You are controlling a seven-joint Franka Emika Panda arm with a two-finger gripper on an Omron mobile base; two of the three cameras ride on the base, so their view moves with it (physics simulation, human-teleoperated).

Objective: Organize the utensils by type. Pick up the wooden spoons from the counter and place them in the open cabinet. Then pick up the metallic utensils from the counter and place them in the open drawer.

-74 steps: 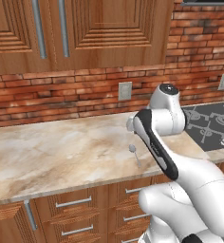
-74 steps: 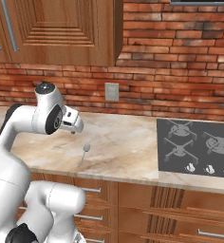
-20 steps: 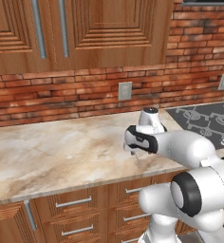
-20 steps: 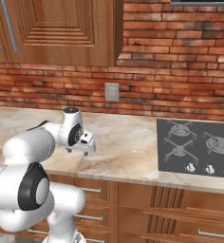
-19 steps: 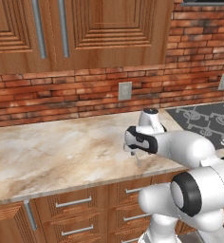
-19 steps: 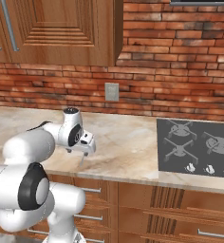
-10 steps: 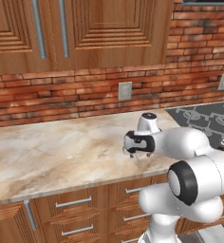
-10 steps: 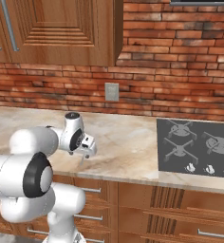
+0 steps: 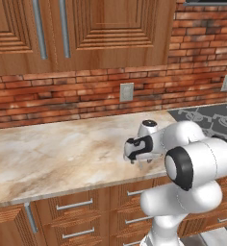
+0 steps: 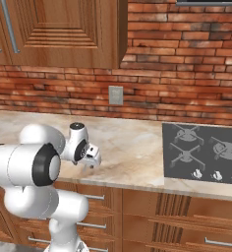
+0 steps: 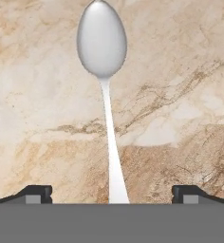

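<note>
hand (image 11: 112, 193) wide open, empty, fingertips (image 11: 36, 192) astride metal spoon (image 11: 103, 66) on counter (image 11: 180, 85)

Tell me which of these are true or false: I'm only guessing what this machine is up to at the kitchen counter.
1. A grey metal spoon lies flat on the counter. True.
2. The pincer has already clamped onto the spoon. False: its fingertips stand wide apart, one on each side of the handle, not touching it.
3. The spoon's bowl points away from the pincer in the hand view. True.
4. The pincer hangs over the stovetop. False: it is low over the marble counter, left of the stovetop in the right base view.
5. The upper cabinet doors above the counter are shut. True.
</note>
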